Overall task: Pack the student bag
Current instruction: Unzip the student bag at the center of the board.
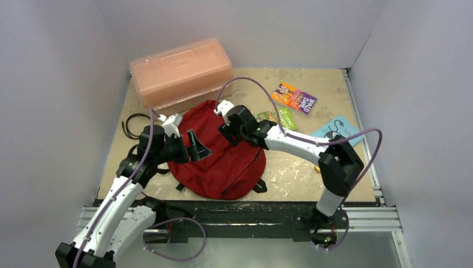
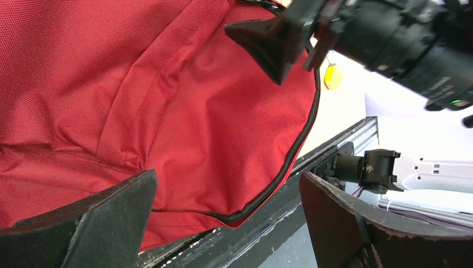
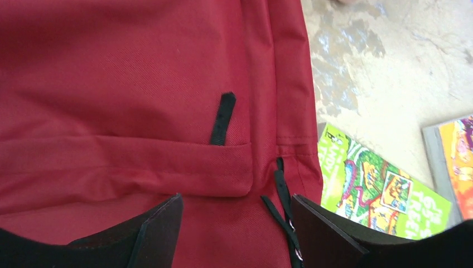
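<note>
The bag (image 1: 223, 167) lies flat at the centre of the desk (image 1: 312, 167). Both hands hang wide open, holding nothing. The left hand (image 2: 228, 176) is over the bag's 9 o'clock edge. The right hand (image 3: 235, 200), over its 12 o'clock end, is nearer the zip pulls (image 3: 281, 192), which lie at that hand's 3 o'clock.

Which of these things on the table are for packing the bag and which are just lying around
Likely for the job: student bag, green book, Roald Dahl book, blue book.
Probably just lying about: plastic box, black cable.
</note>
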`<state>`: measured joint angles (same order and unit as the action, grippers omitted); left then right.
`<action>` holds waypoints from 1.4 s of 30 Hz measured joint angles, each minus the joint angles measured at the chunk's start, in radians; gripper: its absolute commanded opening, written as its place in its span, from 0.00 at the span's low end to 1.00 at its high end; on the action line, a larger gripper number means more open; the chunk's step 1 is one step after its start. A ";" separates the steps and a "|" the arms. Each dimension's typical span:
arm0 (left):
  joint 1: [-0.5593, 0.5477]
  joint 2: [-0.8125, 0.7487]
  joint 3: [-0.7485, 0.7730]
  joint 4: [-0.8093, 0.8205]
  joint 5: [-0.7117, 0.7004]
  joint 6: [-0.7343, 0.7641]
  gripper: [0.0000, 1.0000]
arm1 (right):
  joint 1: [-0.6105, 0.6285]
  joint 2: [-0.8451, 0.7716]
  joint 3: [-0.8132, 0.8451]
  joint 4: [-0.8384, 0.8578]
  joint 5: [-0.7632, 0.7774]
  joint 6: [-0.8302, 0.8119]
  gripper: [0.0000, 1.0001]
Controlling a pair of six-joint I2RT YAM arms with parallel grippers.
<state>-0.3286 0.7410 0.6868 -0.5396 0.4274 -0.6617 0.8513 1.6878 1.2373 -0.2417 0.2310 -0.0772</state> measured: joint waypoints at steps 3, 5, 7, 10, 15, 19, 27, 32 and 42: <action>0.000 -0.001 0.000 -0.001 0.001 0.000 1.00 | 0.031 0.067 0.037 -0.050 0.106 -0.043 0.71; 0.000 0.003 0.000 -0.002 0.005 0.000 1.00 | 0.045 0.116 0.069 -0.080 0.180 -0.062 0.71; 0.000 0.008 0.000 -0.002 0.011 0.000 1.00 | 0.052 0.151 0.082 -0.097 0.235 -0.076 0.71; -0.002 0.014 0.000 -0.005 0.014 0.000 1.00 | 0.051 0.169 0.082 -0.114 0.289 -0.084 0.70; -0.004 0.014 0.000 -0.009 0.014 0.000 1.00 | 0.051 0.174 0.084 -0.119 0.354 -0.085 0.67; -0.008 0.018 0.000 -0.009 0.015 0.000 1.00 | 0.051 0.174 0.086 -0.117 0.385 -0.084 0.63; -0.011 0.034 0.000 -0.021 0.015 0.000 1.00 | 0.051 0.179 0.086 -0.064 0.426 -0.085 0.56; -0.019 0.047 0.000 -0.024 0.015 0.000 1.00 | 0.051 0.222 0.086 -0.032 0.436 -0.089 0.46; -0.030 0.081 0.005 -0.023 0.016 0.000 1.00 | 0.051 0.212 0.055 0.014 0.462 -0.068 0.13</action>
<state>-0.3588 0.8223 0.6918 -0.5629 0.4431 -0.6621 0.9028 1.9003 1.2922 -0.2272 0.6930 -0.1455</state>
